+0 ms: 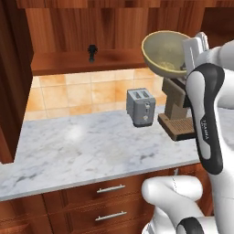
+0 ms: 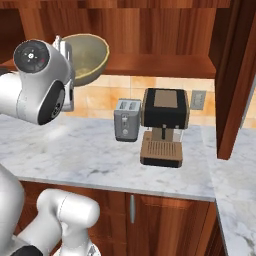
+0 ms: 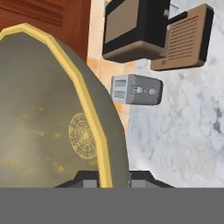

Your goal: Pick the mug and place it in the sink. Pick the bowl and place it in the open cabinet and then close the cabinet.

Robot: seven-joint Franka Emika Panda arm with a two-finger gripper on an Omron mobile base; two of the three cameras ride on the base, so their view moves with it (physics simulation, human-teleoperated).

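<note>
The yellow-tan bowl (image 1: 164,52) (image 2: 87,57) is held up in the air, tilted on its side, just in front of the open cabinet's wooden shelf (image 1: 87,61) (image 2: 160,65). My gripper (image 1: 186,63) (image 3: 107,177) is shut on the bowl's rim. In the hand view the bowl (image 3: 48,113) shows its olive inside, and its yellow rim runs down between the two dark fingertips. The cabinet doors (image 1: 11,68) (image 2: 232,75) stand open at either side. The mug and the sink are out of view.
A grey toaster (image 1: 140,106) (image 2: 127,119) and a black-and-brown coffee machine (image 1: 176,109) (image 2: 164,125) stand on the marble counter (image 1: 82,146) below the bowl. A small dark object (image 1: 93,51) sits on the shelf. Drawers (image 1: 109,188) lie under the counter.
</note>
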